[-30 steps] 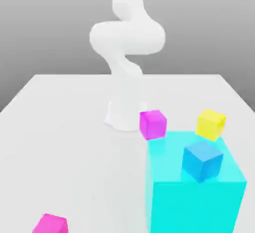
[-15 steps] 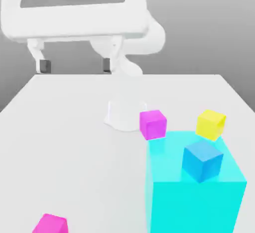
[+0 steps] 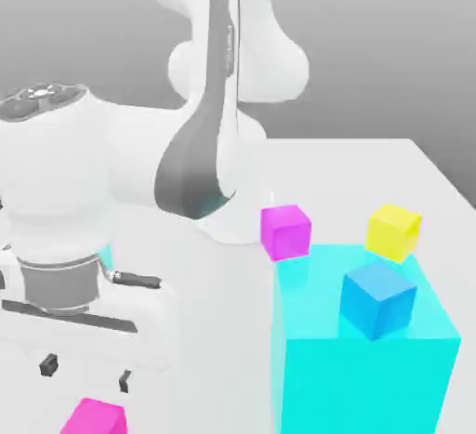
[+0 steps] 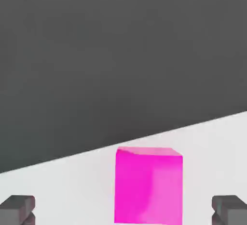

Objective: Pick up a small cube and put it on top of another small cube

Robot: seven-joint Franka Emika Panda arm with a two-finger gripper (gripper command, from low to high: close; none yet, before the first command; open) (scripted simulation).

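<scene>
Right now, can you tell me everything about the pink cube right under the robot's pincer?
The pink cube is a small, plain magenta block with flat, smooth, evenly coloured faces and sharp edges. It sits flat and upright on the white table, near the front edge at the exterior view's left. The pincer hangs open just above it, with a dark fingertip on either side of the cube. Nothing touches it except the table.

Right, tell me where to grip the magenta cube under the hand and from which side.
Take the magenta cube across its two opposite upright faces, coming straight down from above. It sits flat on the table with nothing beside it, and the open pincer hangs just over it, one fingertip on either side, so lowering and closing should likely do.
</scene>
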